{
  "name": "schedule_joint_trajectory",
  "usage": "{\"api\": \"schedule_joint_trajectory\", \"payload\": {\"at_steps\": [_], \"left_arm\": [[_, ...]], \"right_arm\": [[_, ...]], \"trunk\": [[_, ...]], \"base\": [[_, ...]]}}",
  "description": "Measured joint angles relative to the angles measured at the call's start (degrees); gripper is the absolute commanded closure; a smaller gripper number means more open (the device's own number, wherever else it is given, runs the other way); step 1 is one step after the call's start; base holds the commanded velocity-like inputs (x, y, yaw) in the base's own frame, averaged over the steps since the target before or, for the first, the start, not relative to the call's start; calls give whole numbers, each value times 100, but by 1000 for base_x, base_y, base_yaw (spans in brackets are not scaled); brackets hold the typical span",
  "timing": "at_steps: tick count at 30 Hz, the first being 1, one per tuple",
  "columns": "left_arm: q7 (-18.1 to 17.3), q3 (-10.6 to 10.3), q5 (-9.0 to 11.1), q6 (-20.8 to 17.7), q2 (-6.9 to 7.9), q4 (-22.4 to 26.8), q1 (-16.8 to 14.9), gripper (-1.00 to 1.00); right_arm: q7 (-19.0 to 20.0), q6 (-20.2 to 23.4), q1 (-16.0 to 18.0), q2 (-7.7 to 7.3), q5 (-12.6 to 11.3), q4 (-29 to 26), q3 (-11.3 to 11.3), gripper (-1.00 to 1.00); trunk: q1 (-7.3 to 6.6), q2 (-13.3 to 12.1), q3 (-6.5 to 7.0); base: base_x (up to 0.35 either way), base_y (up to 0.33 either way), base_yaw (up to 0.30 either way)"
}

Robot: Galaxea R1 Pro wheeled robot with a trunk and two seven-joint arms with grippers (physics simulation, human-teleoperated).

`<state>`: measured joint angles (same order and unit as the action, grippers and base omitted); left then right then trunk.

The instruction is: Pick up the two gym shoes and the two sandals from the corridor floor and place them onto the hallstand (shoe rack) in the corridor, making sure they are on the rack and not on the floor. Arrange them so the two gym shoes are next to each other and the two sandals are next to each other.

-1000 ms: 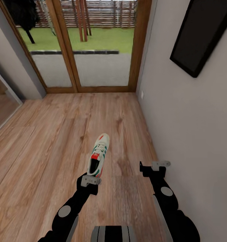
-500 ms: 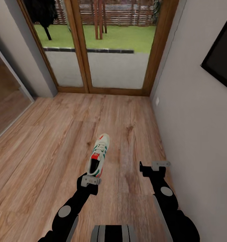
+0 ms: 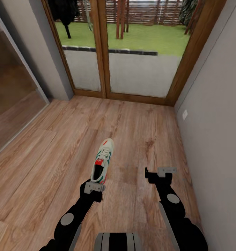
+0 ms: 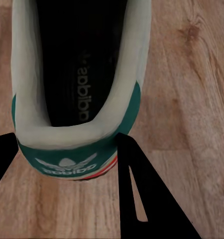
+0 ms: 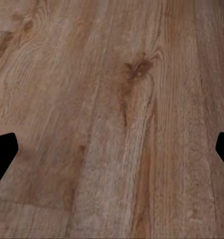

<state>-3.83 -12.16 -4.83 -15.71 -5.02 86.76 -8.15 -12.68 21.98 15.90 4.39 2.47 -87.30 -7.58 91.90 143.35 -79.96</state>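
One gym shoe (image 3: pixel 103 161) is in your left tool (image 3: pixel 94 187), clamped at the heel, toe pointing straight out ahead of it and held up over the corridor floor (image 3: pixel 44 164). In the left wrist view the fingers (image 4: pixel 142 199) sit on either side of the green heel tab. Your right tool (image 3: pixel 159 173) is off to the side of the left one, jaws spread wide with nothing between them, just bare planks under it, close to the grey wall (image 3: pixel 219 139). Glass doors (image 3: pixel 132 45) are up ahead.
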Motion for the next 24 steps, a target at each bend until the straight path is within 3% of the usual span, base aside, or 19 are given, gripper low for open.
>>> {"api": "schedule_joint_trajectory", "payload": {"at_steps": [9,24], "left_arm": [[0,-3,0,1,-1,-1,-1,100],[0,-7,0,1,-5,-2,-1,100]], "right_arm": [[2,1,-1,-1,0,1,1,-100],[9,-6,-1,-4,0,9,-2,-100]], "trunk": [[0,0,-42],[0,0,-49]], "base": [[336,29,187],[336,1,12]]}}
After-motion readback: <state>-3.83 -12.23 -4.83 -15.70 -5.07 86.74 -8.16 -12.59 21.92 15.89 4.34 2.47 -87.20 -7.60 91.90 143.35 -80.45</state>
